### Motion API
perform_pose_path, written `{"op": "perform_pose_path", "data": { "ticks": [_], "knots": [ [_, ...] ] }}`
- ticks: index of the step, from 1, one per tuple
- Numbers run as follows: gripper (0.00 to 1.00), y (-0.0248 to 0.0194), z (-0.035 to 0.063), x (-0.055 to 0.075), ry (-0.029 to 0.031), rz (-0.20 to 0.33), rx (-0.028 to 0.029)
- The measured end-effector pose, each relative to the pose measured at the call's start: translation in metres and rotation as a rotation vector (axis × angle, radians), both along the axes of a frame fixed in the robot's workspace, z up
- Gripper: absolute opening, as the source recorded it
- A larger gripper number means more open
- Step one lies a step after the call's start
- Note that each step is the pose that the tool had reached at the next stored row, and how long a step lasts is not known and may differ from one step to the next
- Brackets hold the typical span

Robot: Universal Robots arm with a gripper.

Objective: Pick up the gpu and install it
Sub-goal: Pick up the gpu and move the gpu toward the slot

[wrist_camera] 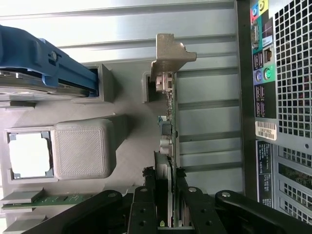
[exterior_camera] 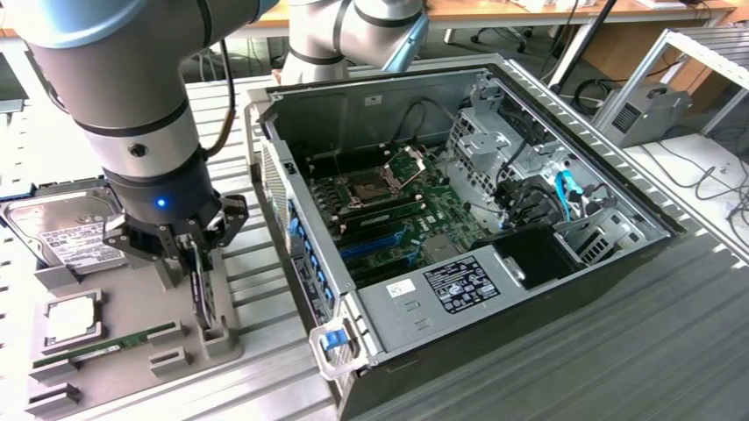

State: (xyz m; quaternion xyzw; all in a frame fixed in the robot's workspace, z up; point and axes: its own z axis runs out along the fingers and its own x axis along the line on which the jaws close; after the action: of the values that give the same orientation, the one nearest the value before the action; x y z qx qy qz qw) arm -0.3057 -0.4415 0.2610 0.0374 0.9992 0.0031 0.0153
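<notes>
The gpu (exterior_camera: pixel 209 298) stands on its long edge in a slot of the grey holder tray (exterior_camera: pixel 129 307) at the exterior view's left. In the wrist view the gpu (wrist_camera: pixel 168 122) shows edge-on, with its silver end bracket (wrist_camera: pixel 170 53) at the far end by a holder block. My gripper (exterior_camera: pixel 193 263) hangs straight over the card. Its black fingers (wrist_camera: pixel 148 195) sit tight against both faces of the card, so the gripper (wrist_camera: pixel 168 200) is shut on it. The card's lower edge is hidden in the holder.
The open computer case (exterior_camera: pixel 468 228) lies right of the tray with its motherboard (exterior_camera: pixel 387 210) exposed; the case's rear ports (wrist_camera: pixel 263 58) face the card. On the tray lie a silver hard drive (exterior_camera: pixel 59 230), a processor (exterior_camera: pixel 73 320) and a green RAM stick (exterior_camera: pixel 105 349).
</notes>
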Motion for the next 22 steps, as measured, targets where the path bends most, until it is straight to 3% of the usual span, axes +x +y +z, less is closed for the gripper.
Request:
{"op": "perform_pose_path", "data": {
  "ticks": [22],
  "knots": [
    [0.27, 0.0, 0.0061, 0.0, 0.0, 0.0, 0.0]
  ]
}}
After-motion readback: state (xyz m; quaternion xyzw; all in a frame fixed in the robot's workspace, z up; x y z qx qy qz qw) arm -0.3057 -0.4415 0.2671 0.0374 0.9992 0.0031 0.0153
